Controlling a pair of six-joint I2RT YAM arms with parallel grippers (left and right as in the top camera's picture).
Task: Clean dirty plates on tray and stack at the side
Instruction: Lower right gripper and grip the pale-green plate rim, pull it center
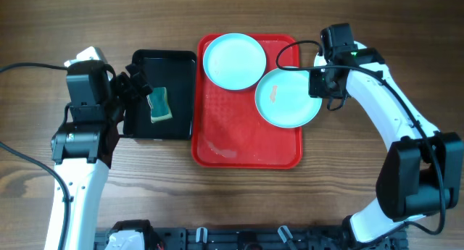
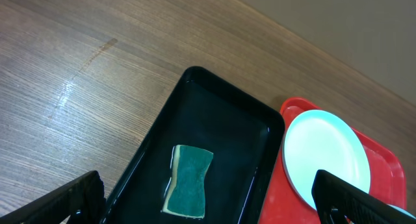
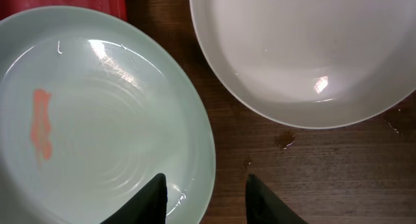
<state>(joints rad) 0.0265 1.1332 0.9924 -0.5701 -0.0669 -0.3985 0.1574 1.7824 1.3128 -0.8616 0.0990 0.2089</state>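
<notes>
The right end effector (image 3: 205,188) is partly open, its fingers straddling the right rim of the smeared plate (image 1: 286,101) without gripping it. The plate overhangs the red tray's (image 1: 246,145) right edge. The left end effector (image 1: 133,90) hangs wide open and empty over the black tray (image 1: 177,76).

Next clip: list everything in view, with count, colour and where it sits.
red tray: 1, red, table centre.
pale plate: 1, whitish aqua, red tray's far left corner.
smeared plate: 1, light aqua, orange smear, overhanging red tray's right edge.
white plate: 1, white, on wood beside smeared plate; partly visible in overhead view.
black tray: 1, black, left of red tray.
sponge: 1, green over yellow, in black tray.
table: 1, brown wood, under everything.
left gripper: 1, black, open over black tray's left edge.
right gripper: 1, black, jaws apart astride smeared plate's rim.
</notes>
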